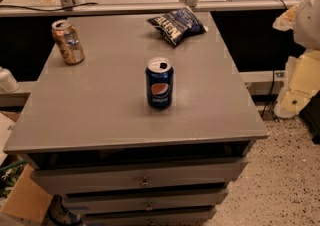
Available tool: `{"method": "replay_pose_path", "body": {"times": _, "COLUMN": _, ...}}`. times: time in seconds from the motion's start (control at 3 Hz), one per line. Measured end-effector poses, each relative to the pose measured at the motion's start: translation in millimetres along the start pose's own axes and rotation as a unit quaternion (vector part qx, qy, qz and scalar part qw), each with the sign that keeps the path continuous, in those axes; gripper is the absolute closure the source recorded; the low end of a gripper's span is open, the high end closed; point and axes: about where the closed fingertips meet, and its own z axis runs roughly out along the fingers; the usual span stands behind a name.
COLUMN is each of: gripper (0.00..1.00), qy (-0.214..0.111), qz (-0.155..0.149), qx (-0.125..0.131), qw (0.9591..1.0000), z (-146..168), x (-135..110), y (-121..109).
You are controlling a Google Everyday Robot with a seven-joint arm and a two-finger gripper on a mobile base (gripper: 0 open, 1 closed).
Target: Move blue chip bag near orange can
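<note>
The blue chip bag [177, 25] lies at the grey table's [100, 105] far edge, right of centre; the orange can [67, 42] stands far left, well apart from it; a Pepsi can [159, 82] stands upright mid-table, nearer; the gripper [300, 87] hangs off to the right, beyond the table.

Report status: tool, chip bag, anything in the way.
Tool at right edge, off the table. Blue chip bag at far edge, not held; orange can far-left corner, well apart. Pepsi can mid-table, nearer than the bag-to-can line.
</note>
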Motion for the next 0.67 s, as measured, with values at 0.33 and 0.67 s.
{"method": "replay_pose_path", "body": {"times": 0.33, "gripper": 0.0, "qy": 0.0, "qz": 0.0, "qx": 0.0, "qw": 1.0, "z": 0, "x": 0, "y": 0}}
{"method": "replay_pose_path", "body": {"times": 0.67, "gripper": 0.0, "qy": -0.018, "qz": -0.01, "qx": 0.005, "qw": 0.9998, "z": 3, "x": -9, "y": -12}}
